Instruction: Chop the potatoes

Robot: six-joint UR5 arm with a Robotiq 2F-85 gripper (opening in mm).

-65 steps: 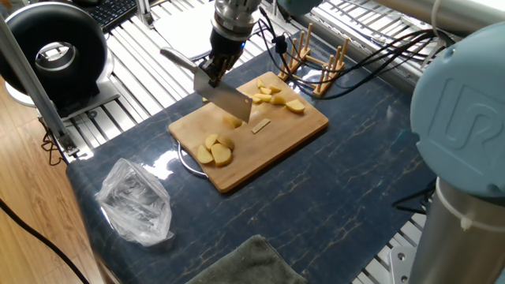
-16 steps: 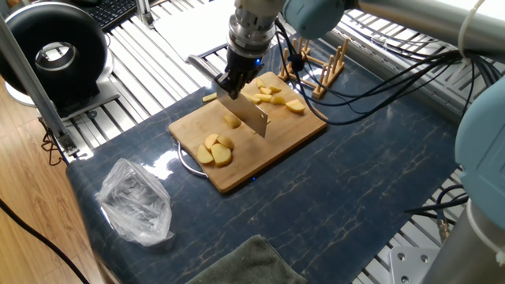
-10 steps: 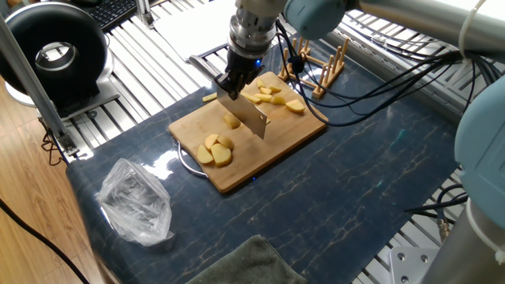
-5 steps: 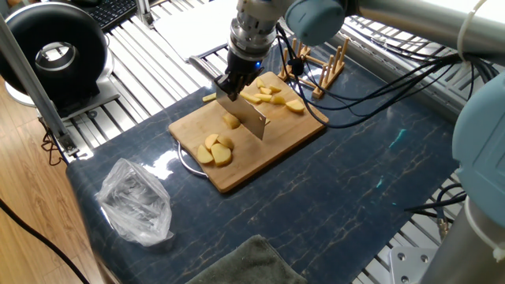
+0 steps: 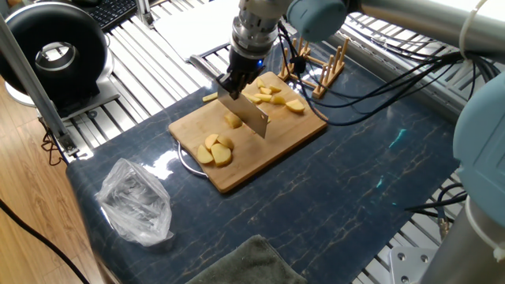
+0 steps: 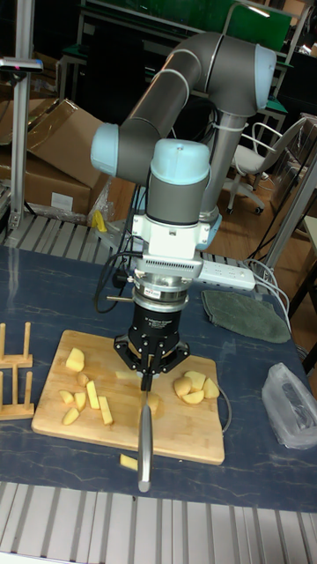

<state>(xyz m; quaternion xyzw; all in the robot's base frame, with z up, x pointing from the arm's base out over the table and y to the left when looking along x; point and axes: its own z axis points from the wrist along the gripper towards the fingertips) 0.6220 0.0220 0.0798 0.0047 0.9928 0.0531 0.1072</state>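
Note:
My gripper (image 5: 235,82) (image 6: 151,359) is shut on a knife (image 5: 251,118) over the bamboo board (image 5: 264,148) (image 6: 180,434). The blade slants down towards the board's middle, right beside a single potato piece (image 5: 232,121) (image 6: 155,402); whether the edge touches it I cannot tell. Sliced potatoes (image 5: 215,150) (image 6: 194,386) lie near one end of the board, and wedges and sticks (image 5: 276,96) (image 6: 85,393) near the other. One potato stick (image 5: 209,98) (image 6: 129,462) lies off the board on the dark mat. The knife handle (image 6: 145,445) points at the tall fixed camera.
A wooden rack (image 5: 316,61) (image 6: 16,370) stands just beyond the board. A crumpled plastic bag (image 5: 134,201) (image 6: 292,405) and a grey-green cloth (image 5: 245,264) (image 6: 245,315) lie on the mat. A black round device (image 5: 51,47) sits far left. Cables trail behind the arm.
Since 6.5 s ago the gripper has shifted right with the knife, bringing the blade lower over the board's middle. Over the last second it has barely moved.

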